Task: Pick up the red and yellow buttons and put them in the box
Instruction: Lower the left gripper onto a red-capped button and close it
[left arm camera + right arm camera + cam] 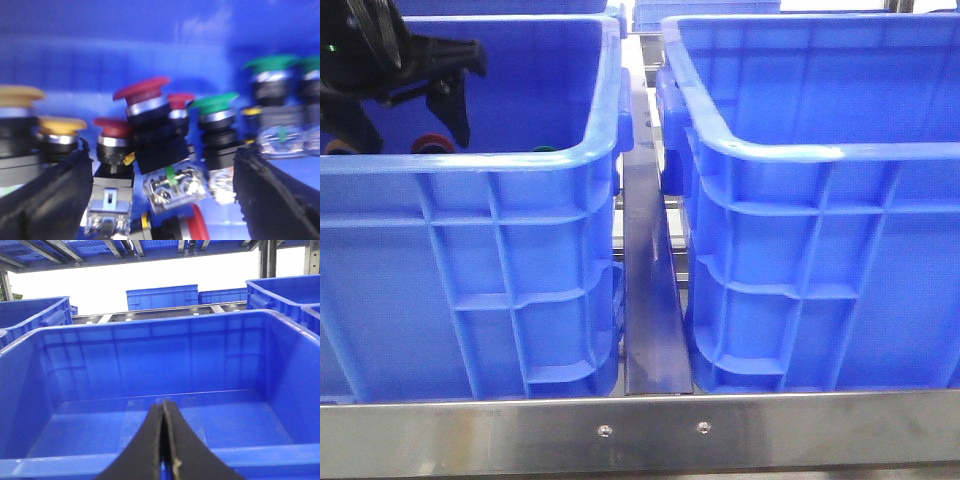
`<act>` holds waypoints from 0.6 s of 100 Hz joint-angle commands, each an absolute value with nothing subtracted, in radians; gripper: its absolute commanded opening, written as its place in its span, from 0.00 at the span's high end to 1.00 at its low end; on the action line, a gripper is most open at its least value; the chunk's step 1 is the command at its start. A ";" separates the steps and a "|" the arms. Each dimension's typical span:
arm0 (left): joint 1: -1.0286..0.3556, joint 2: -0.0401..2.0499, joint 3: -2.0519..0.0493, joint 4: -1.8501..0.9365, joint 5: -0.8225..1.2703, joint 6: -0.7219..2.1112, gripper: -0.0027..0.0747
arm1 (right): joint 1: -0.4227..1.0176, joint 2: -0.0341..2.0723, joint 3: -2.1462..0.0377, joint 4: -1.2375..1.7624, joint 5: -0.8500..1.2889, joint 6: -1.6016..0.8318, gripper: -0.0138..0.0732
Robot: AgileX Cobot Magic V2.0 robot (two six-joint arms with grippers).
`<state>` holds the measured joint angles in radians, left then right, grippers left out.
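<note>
A steel rail runs across the front nearest the camera, and behind it stand two blue crates side by side — the left crate and the box on the right, with a dark metal strip between them. The left gripper is down inside the left crate, fingers spread wide around a cluster of red buttons, with yellow buttons and green buttons to either side. The right gripper hovers at the box's rim with its fingers pressed together — holding nothing.
</note>
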<state>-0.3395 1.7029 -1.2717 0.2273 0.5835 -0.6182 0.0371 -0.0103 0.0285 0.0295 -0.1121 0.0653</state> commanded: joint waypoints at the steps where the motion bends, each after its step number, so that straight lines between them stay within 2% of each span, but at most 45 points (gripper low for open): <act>1: -0.346 1.681 -1.306 0.240 0.526 -0.641 0.28 | 0.040 -0.031 0.013 0.023 -0.197 0.061 0.95; 23: -0.346 1.726 -1.308 0.240 0.519 -0.643 0.28 | 0.040 -0.031 0.013 0.023 -0.197 0.061 0.95; 33: -0.346 1.726 -1.308 0.240 0.519 -0.643 0.34 | 0.040 -0.031 0.013 0.023 -0.197 0.061 0.95; 47: -0.346 1.726 -1.308 0.240 0.519 -0.643 0.53 | 0.040 -0.031 0.013 0.023 -0.197 0.061 0.95; 60: -0.346 1.726 -1.308 0.251 0.519 -0.643 0.80 | 0.040 -0.031 0.013 0.023 -0.197 0.061 0.95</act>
<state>-0.3395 1.7711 -1.2767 0.2333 0.5634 -0.6314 0.0371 -0.0103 0.0285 0.0295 -0.1121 0.0653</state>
